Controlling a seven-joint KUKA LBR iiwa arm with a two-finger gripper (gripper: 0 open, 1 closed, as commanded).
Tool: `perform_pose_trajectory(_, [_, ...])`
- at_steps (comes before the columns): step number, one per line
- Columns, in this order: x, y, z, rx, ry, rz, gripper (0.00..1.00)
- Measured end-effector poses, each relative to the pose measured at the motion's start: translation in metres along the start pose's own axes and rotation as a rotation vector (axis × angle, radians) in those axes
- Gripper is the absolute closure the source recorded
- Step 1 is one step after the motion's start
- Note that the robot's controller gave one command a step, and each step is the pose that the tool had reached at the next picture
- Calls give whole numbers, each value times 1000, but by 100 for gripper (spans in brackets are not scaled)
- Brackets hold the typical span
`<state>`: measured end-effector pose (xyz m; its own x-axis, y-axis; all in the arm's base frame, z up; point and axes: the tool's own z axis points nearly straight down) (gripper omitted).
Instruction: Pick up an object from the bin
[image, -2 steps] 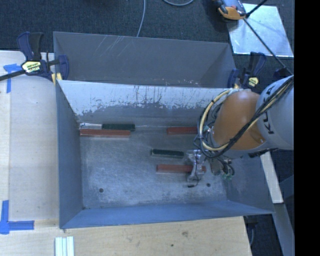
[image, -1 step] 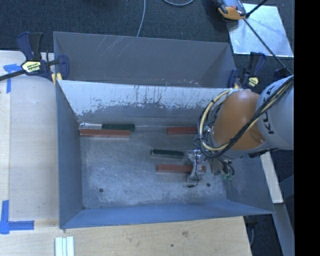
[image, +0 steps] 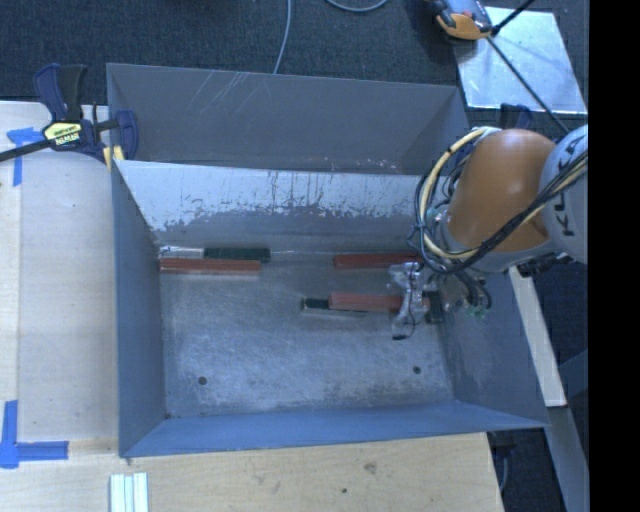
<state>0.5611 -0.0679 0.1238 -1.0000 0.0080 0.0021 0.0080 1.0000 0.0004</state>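
Orange wrist cover above gripper, which sits low at the right end of a red-brown, dark-tipped stick stretching away leftward. Open or closed: cannot tell. Risk: taken so near its end, stick could pivot out.

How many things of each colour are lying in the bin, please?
Red-brown bars: 3, at back left, back right and middle, dark-ended, beside the gripper
Dark green bar: 1, back left against the wall
Total: 4
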Motion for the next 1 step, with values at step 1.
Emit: perform_pose_trajectory(1, [41,41,-126,0,-5,29,100])
